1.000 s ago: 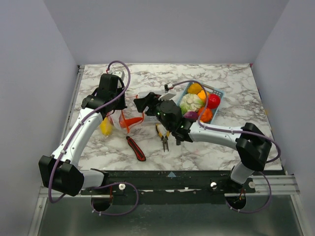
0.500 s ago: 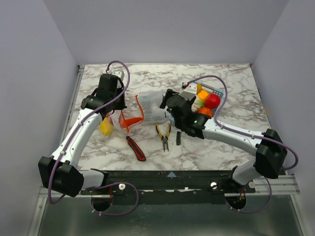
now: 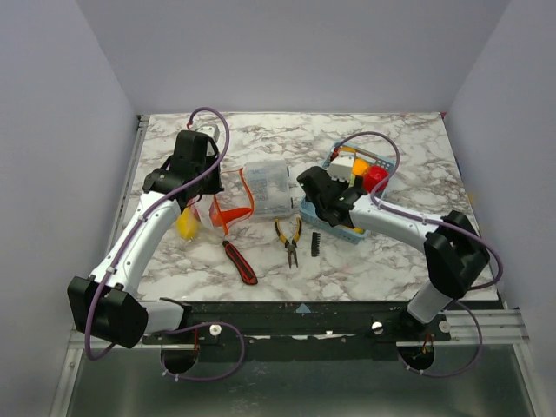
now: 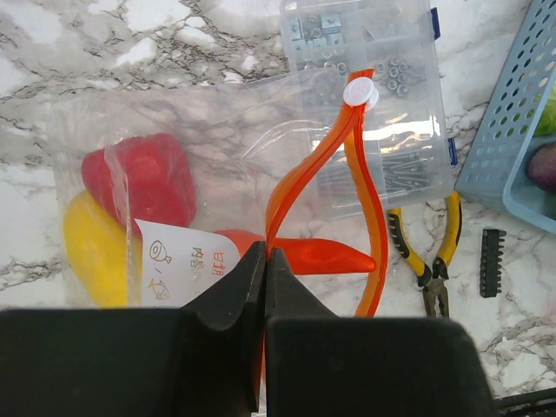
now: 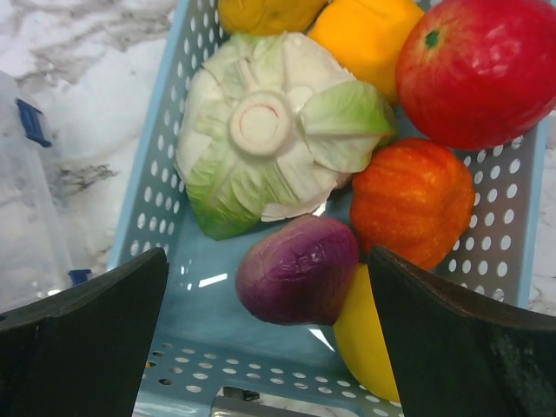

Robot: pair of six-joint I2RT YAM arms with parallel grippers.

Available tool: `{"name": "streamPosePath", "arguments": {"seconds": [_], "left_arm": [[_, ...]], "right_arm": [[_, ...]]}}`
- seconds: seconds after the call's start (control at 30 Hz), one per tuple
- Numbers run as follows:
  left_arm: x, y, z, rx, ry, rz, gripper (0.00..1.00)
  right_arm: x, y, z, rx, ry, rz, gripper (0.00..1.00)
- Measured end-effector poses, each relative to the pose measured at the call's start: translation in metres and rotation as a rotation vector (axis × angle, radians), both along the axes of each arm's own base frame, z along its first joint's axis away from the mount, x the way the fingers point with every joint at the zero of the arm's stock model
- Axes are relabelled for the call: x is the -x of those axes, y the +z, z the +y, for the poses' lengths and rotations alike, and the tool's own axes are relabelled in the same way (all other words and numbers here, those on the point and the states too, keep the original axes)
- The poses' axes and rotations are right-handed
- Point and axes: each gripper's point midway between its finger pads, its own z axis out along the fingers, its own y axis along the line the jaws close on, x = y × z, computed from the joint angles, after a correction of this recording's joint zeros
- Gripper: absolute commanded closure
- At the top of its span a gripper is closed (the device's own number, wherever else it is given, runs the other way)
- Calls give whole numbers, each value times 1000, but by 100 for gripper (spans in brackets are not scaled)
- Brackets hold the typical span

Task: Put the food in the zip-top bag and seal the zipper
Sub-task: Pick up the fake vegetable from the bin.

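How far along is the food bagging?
Done: a red piece and a yellow piece sit inside the zip-top bag. In hand: the left end effector pinches the bag's mouth; the right end effector hangs open over the basket. Left: the cabbage, purple piece and others, then the open zipper.

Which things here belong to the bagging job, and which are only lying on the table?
For the job: zip-top bag, zipper, red piece and yellow piece inside it; toy cabbage, purple piece, red fruit, orange pumpkin in the light blue basket.

Lying about: compartment box of screws, yellow-handled pliers, utility knife, bit holder.
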Motion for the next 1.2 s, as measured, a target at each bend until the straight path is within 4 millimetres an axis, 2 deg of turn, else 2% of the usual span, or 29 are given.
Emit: {"name": "streamPosePath", "arguments": {"seconds": [0.17,0.37,0.53,0.67,0.8,0.93,1.1,1.2], "left_arm": [[0,0,0,0,0,0,100],[0,0,0,0,0,1,100],[0,0,0,0,0,1,100],[0,0,0,0,0,1,100],[0,0,0,0,0,1,100],[0,0,0,0,0,1,100],[0,0,0,0,0,1,100],[0,0,0,0,0,1,100]], "right_arm": [[-1,-27,-3,75,7,79,0],[-10,-40,-3,107,0,112,1],[-9,-53,-8,132,-10,145,9],[-6,-59,-11,143,-14,170,22],[-3,-61,-10,145,-5,186,50],[-5,-58,-7,134,1,183,68],[-11,-36,0,103,26,151,85],[-15,-10,7,48,42,104,88]]}}
